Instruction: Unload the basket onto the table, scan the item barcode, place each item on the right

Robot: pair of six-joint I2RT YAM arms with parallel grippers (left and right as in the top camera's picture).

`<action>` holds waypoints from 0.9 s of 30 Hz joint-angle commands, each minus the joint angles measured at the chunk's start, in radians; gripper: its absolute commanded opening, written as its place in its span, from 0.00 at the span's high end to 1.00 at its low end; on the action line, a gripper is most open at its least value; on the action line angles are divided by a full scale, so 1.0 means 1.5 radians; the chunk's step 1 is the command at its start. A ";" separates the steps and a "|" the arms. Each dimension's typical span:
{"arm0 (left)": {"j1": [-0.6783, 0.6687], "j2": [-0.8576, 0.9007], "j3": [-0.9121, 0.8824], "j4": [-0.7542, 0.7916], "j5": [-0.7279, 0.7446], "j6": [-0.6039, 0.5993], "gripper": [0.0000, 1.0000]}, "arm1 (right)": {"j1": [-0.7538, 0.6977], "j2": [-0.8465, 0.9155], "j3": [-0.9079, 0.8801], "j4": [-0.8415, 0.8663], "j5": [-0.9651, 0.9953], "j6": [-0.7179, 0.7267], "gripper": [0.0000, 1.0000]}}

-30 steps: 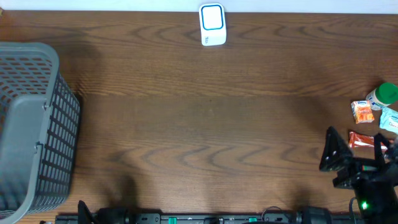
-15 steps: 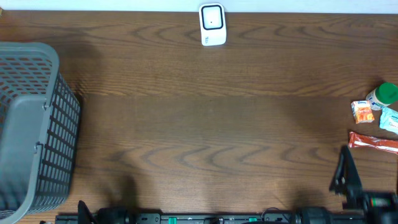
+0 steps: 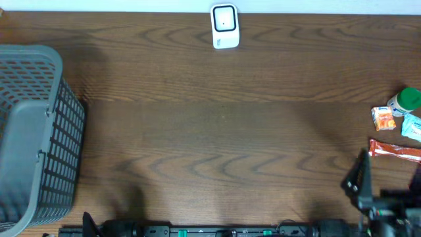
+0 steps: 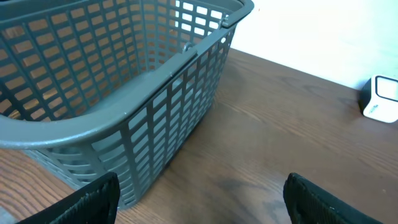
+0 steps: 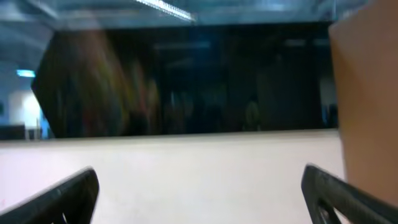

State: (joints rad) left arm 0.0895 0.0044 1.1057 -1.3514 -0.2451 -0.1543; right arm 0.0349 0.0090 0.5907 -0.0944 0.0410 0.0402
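Overhead, the items lie at the worktop's (image 3: pixel 210 131) 3 o'clock edge: green-capped bottle (image 3: pixel 406 100), orange packet (image 3: pixel 383 118), pale blue pack (image 3: pixel 413 126) and red bar (image 3: pixel 395 151). The scanner (image 3: pixel 224 26) stands at 12 o'clock, the grey basket (image 3: pixel 66 138) at 9. The right tool (image 5: pixel 199 186), spread fully and empty in its wrist view, faces a blurred wall; overhead catches it only partly, at 4 o'clock near the red bar. The left tool (image 4: pixel 202 196) appears at the bottom edge overhead and in its wrist view, wide apart and empty, facing the basket.

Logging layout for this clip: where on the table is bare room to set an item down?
The brown wooden table is bare from the grey slatted plastic basket rightward, below the white box-shaped scanner. Crowded: the right edge, with the red flat wrapper, orange small carton and green-capped white bottle.
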 commanded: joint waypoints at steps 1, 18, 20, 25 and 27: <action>-0.002 -0.001 0.000 0.001 -0.001 -0.001 0.14 | 0.005 -0.002 -0.129 0.100 -0.010 0.018 0.01; -0.002 -0.001 0.000 0.001 -0.001 -0.001 0.14 | 0.005 -0.003 -0.390 0.051 0.059 0.080 0.01; -0.002 -0.001 0.000 0.001 -0.001 -0.001 0.15 | 0.005 -0.003 -0.390 0.018 0.061 0.077 0.01; -0.002 -0.001 0.000 0.001 -0.001 -0.001 0.15 | 0.005 -0.003 -0.390 0.020 0.059 0.045 0.01; -0.002 -0.001 0.000 0.001 -0.001 -0.001 0.15 | 0.004 -0.003 -0.390 0.021 0.059 0.045 0.01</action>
State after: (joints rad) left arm 0.0895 0.0044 1.1057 -1.3510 -0.2451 -0.1543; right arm 0.0349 0.0113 0.0067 -0.0597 0.1101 0.1326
